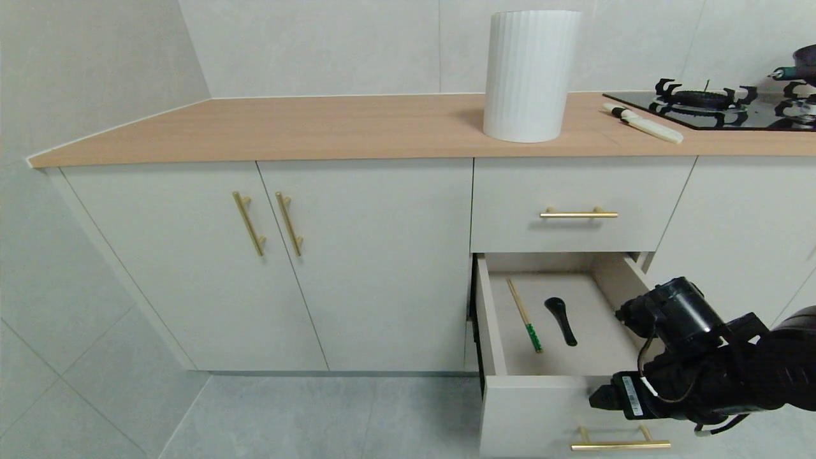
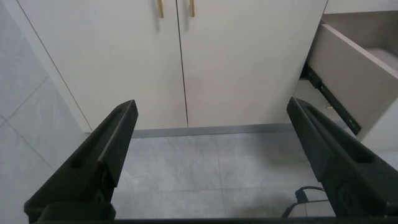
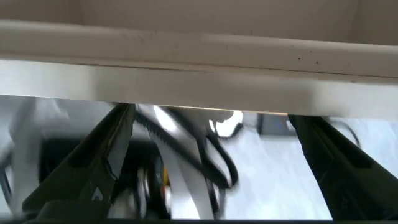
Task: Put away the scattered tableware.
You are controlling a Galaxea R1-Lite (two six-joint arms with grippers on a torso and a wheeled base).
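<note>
Lying at 3 o'clock of the white canister (image 1: 530, 75), the knife (image 1: 641, 122) looks light, stiff, slick; pinch it mid-length. Left gripper (image 2: 211, 107) and right gripper (image 3: 208, 124) gape, the latter by the drawer (image 1: 535, 414).

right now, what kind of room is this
Most likely a kitchen: a wooden countertop over cabinets, a gas hob set into it, and an open drawer holding chopsticks and a black spoon.

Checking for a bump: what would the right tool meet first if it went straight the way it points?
Most likely the open drawer's front panel, directly ahead of the right tool; whether they already touch is unclear.
</note>
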